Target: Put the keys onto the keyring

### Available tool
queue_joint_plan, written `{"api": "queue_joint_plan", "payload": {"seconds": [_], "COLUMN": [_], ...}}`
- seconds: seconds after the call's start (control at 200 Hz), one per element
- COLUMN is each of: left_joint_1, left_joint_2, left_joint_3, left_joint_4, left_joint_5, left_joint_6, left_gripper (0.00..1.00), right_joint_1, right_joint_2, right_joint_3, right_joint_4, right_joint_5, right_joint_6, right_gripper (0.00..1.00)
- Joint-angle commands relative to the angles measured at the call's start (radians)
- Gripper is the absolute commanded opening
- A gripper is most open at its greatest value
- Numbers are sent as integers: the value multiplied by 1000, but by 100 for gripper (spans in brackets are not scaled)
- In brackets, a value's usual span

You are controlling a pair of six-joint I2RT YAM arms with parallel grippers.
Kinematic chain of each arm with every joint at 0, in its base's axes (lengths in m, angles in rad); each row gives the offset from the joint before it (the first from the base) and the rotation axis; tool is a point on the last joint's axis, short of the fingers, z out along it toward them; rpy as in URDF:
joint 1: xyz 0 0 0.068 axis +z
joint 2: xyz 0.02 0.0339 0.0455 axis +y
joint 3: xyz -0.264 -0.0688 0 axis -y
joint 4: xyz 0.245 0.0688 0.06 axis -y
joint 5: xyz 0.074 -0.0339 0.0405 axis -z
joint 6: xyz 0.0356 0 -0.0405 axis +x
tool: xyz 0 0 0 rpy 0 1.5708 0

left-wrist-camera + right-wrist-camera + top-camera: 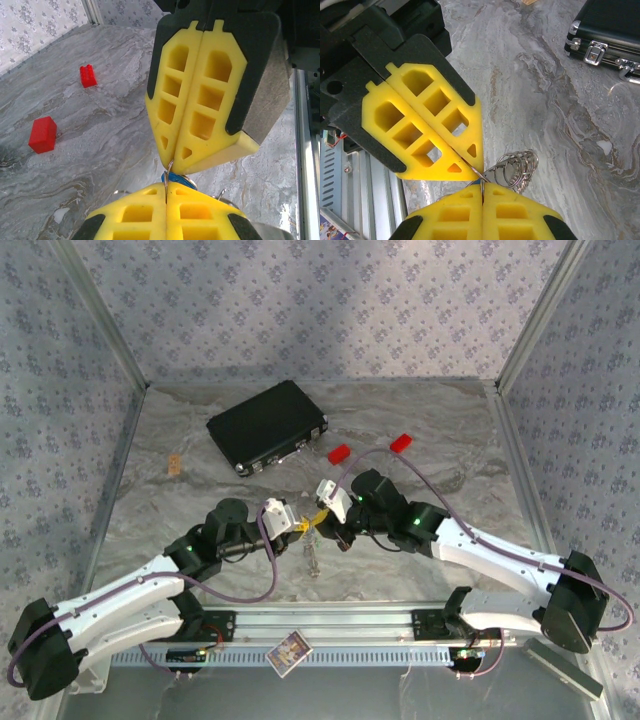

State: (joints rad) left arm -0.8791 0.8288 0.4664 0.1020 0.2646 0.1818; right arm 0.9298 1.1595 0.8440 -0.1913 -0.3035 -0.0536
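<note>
My two grippers meet tip to tip above the middle of the table, the left gripper (298, 527) facing the right gripper (322, 513). In the left wrist view my left gripper (166, 192) is shut on a thin silvery wire loop, the keyring (169, 170), and the right gripper (170, 159) above it pinches the same loop. The blue head of one of the keys (176, 180) peeks out between the tips. In the right wrist view my right gripper (482, 189) is shut on the wire, the left gripper (474, 171) is shut beside it, and several silvery rings (516, 167) hang off the keyring (481, 176). A metal bunch (313, 558) dangles below the tips.
A black case (267, 426) lies at the back left, its latches (594, 52) facing the grippers. Two red blocks (339, 452) (401, 442) sit behind the right arm. A small tan piece (176, 464) lies at the left. A card (290, 650) rests on the front rail.
</note>
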Motion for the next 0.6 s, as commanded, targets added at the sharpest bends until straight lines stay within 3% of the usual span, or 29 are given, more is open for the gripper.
{"api": "queue_joint_plan", "payload": {"seconds": [0.0,0.595], "left_joint_1": [-6,-6], "left_joint_2": [-2,-41], "left_joint_3": [31,9], "left_joint_4": [24,53], "left_joint_5": [34,30], "left_joint_6": [-4,66], "left_gripper": [0,0], "right_joint_1": [1,-21], "right_joint_2": [3,31], "right_joint_3": [20,48], "right_joint_4": [35,11], "right_joint_5": [34,156], "right_joint_6": [11,152], "right_gripper": [0,0]}}
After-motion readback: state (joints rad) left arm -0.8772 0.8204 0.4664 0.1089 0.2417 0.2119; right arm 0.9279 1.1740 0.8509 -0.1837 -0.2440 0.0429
